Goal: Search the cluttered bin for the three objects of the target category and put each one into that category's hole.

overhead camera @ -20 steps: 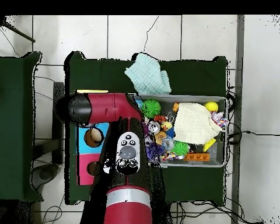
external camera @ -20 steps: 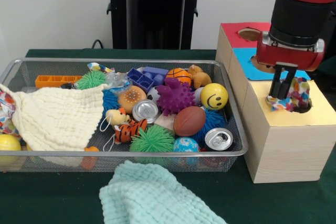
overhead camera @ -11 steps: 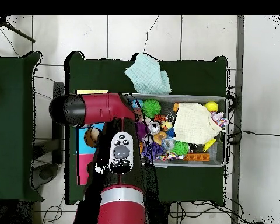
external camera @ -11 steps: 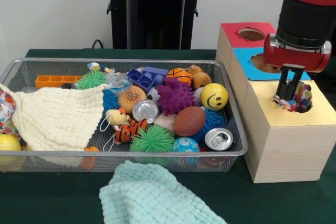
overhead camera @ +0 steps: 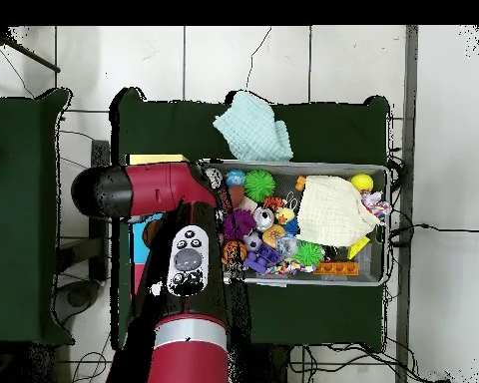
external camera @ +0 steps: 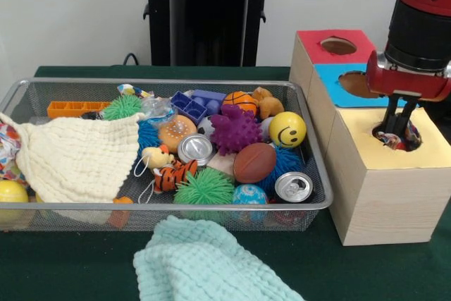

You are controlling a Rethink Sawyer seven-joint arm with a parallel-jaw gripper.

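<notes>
**Patterned cloth down in the yellow hole**

While the red and black arm (external camera: 423,12) hangs over the box, the gripper (external camera: 396,126) sits right at the mouth of the hole in the yellow panel (external camera: 394,149); its two dark fingers (external camera: 390,114) stand close together, pinched on the multicoloured cloth (external camera: 409,137), which is bunched inside that hole with only a patch showing at the rim; the wooden box (external camera: 380,195) carries three panels, and behind the yellow one lie the blue panel (external camera: 342,93) and then the red panel (external camera: 317,41), each with its own round hole.

Beside the box, on the green desk (external camera: 70,273), stands the wire bin (external camera: 310,195), and it is packed; nearest the box lies an open silver can (external camera: 294,187), with a yellow smiley ball (external camera: 287,129) further back along the same side; a brown football (external camera: 254,163) sits next to the can, a purple spiky ball (external camera: 235,130) just behind the football, a second can (external camera: 194,149) beyond that; a green spiky ball (external camera: 204,188) rests against the bin's front wall; a cream cloth (external camera: 74,156) covers the end of the bin farthest from the box, lying inside its rim; in front of the bin, well away from the box, a pale mint cloth (external camera: 204,262) lies on the desk.

From overhead the arm (overhead camera: 184,259) covers most of the box, and the bin (overhead camera: 378,274) shows beside it.
</notes>
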